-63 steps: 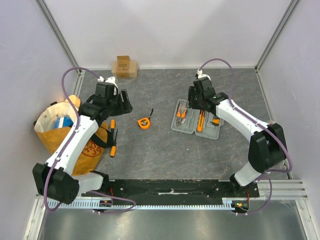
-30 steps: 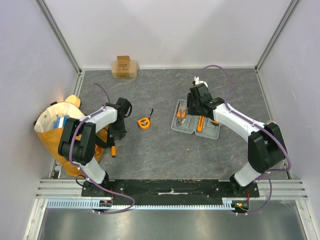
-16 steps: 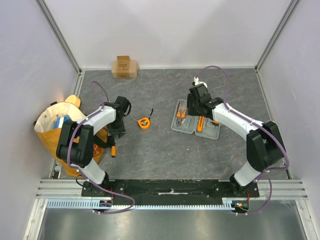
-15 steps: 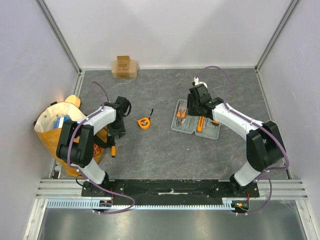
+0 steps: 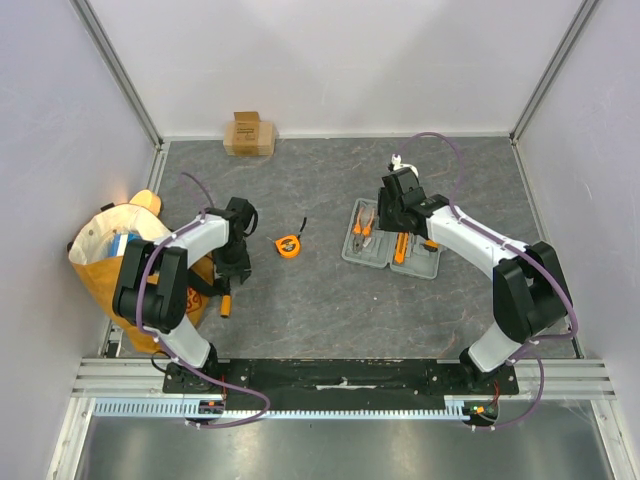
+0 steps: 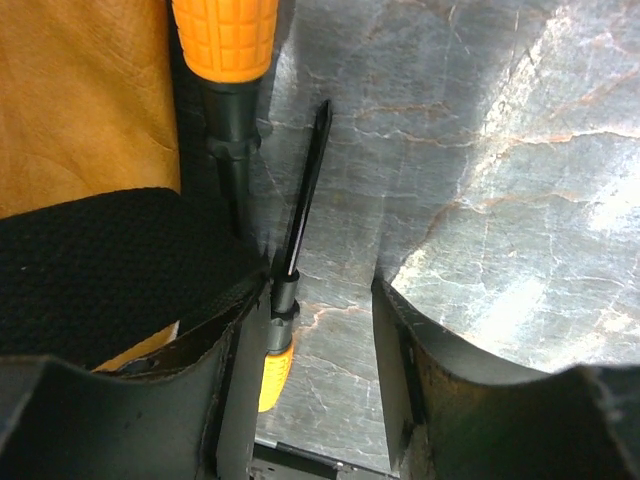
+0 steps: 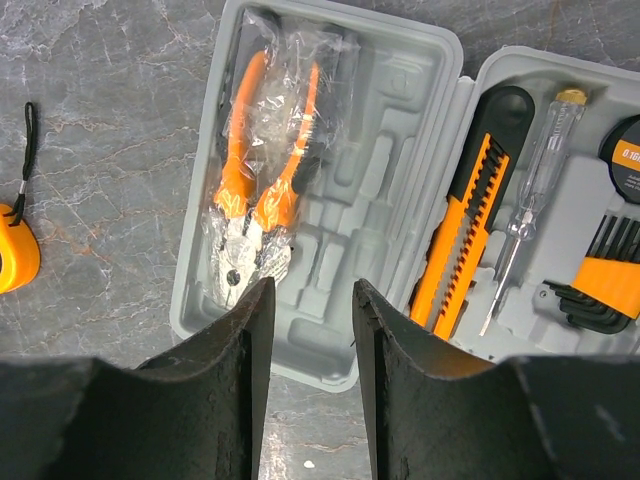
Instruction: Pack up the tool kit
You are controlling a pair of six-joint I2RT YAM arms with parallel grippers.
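Spreading across the whole scene, the grey marbled surface [image 5: 330, 300] was seen to carry everything. The yellow-orange bag [image 5: 100, 265] was slumped at its left edge. The tool kit's grey case [image 5: 352, 250] was laid open right of centre, with wrapped pliers [image 7: 265, 190] seated in one half and a utility knife [image 7: 470, 220] in the other.

The right claw [image 7: 308, 310] was held above the case, its fingers a little apart and nothing between them. The left claw [image 6: 320, 330] was set low over the surface just beside the bag, its fingers parted and clamped on nothing. The tape measure [image 5: 287, 245] was left loose between the two arms, nearer the left one.

Two screwdrivers were found at the left claw. A thick-handled screwdriver [image 6: 225, 40] was lying just beside the bag, and a slim screwdriver [image 6: 300, 200] was lying inside the gap, close against the bag-side finger. The slim one's long axis was set across the closing direction, with the blade pointing ahead of the claw and the handle back beneath it. A plain squeeze was therefore judged enough, and the left arm was by far the nearer.

Compared with a couple of seconds before, the left arm had been folded back and its claw brought down onto the screwdrivers, while the right claw had barely been moved.
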